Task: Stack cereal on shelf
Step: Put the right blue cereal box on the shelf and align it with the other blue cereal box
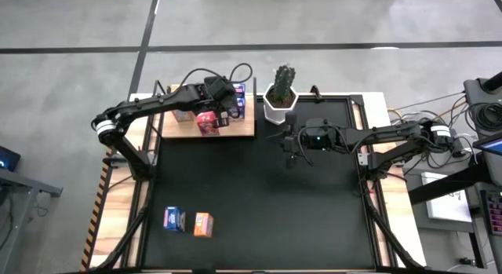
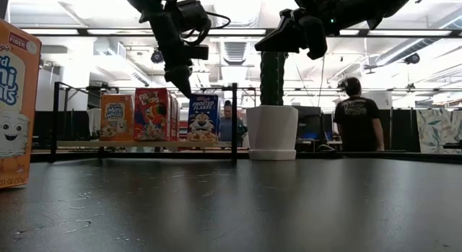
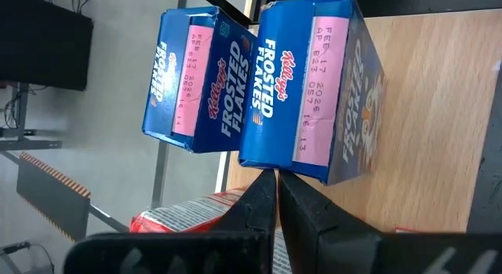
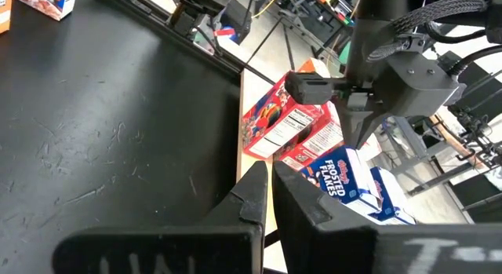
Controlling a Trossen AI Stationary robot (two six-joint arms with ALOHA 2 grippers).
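Note:
The shelf (image 1: 179,128) is a light-wood board at the table's far left. On it stand cereal boxes: orange (image 2: 117,117), pink-red (image 2: 153,113) and blue (image 2: 203,118). The left wrist view shows two blue boxes (image 3: 310,85) (image 3: 196,78) side by side on the wood (image 3: 439,148) and a pink-red box (image 3: 188,215) closer in. My left gripper (image 1: 225,111) is shut and slants down over these boxes, its tips (image 3: 273,178) at the bigger-looking blue box's edge. My right gripper (image 1: 290,142) is shut with nothing in it, high over the mat near the plant pot (image 1: 279,103). My left gripper's shut fingertips (image 3: 267,180) stand right at the lower edge of the blue box (image 3: 282,168), slanting down from above. I cannot tell whether they touch it.
One blue box (image 1: 174,219) and one orange box (image 1: 203,224) stand on the black mat near its front left. The white pot with the cactus (image 2: 272,129) stands just right of the shelf. A person (image 2: 357,118) stands in the room behind the table.

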